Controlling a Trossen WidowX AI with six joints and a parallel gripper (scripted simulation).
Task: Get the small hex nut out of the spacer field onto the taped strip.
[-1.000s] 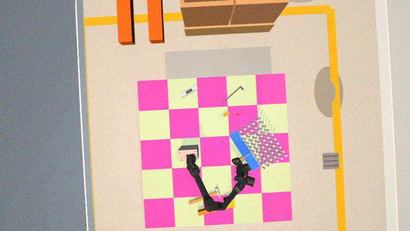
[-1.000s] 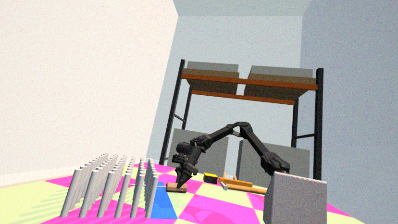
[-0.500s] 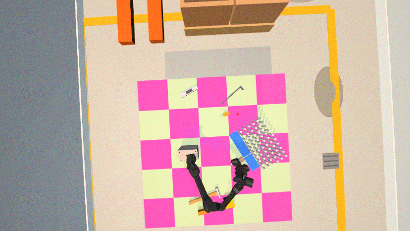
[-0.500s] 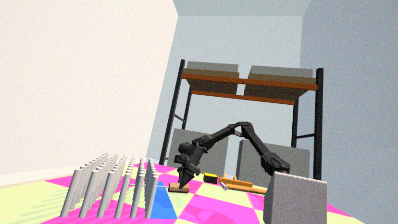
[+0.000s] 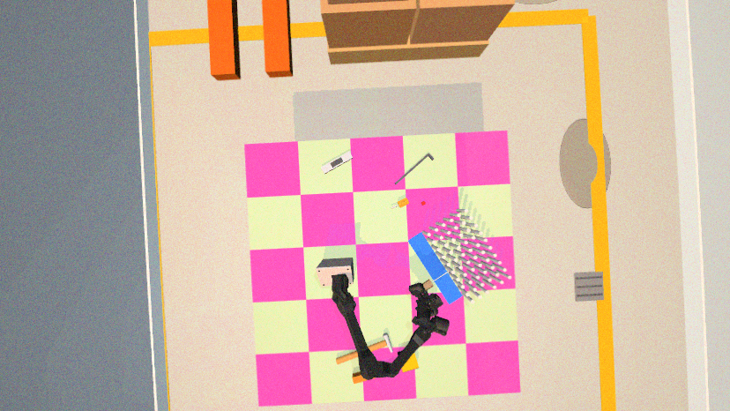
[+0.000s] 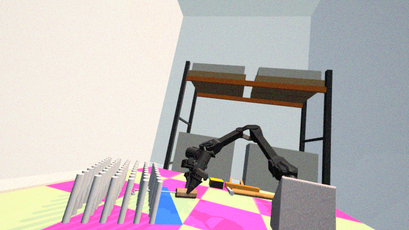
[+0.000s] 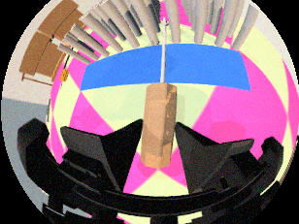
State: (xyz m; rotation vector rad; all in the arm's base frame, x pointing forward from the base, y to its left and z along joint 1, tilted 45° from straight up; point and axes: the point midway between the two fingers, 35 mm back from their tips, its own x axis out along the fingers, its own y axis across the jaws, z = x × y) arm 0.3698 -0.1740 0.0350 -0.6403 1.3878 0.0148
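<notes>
My gripper (image 6: 188, 192) (image 7: 158, 123) is shut on the wooden handle (image 5: 428, 283) (image 6: 181, 193) (image 7: 158, 144) of a thin-rod tool, in front of the taped strip. The tool's metal rod (image 6: 168, 191) (image 7: 163, 57) crosses above the blue taped strip (image 5: 422, 246) (image 6: 166, 212) (image 7: 116, 69), and its far end is among the spacers. A small bent tip (image 6: 133, 192) shows between them. The grey metal spacers (image 6: 108, 200) (image 7: 243, 27) stand upright in rows behind the strip. I cannot make out the hex nut in any view; no nut shows on the visible strip.
An L-shaped rod (image 5: 414, 167), a white tool (image 5: 329, 166), an orange piece (image 5: 403, 202) and a red dot (image 5: 422, 203) lie beyond the strip's far end. A hammer (image 5: 356, 354) and a yellow block (image 5: 410, 363) lie near the arm's elbow. A grey box (image 6: 307, 205) stands by the arm's base.
</notes>
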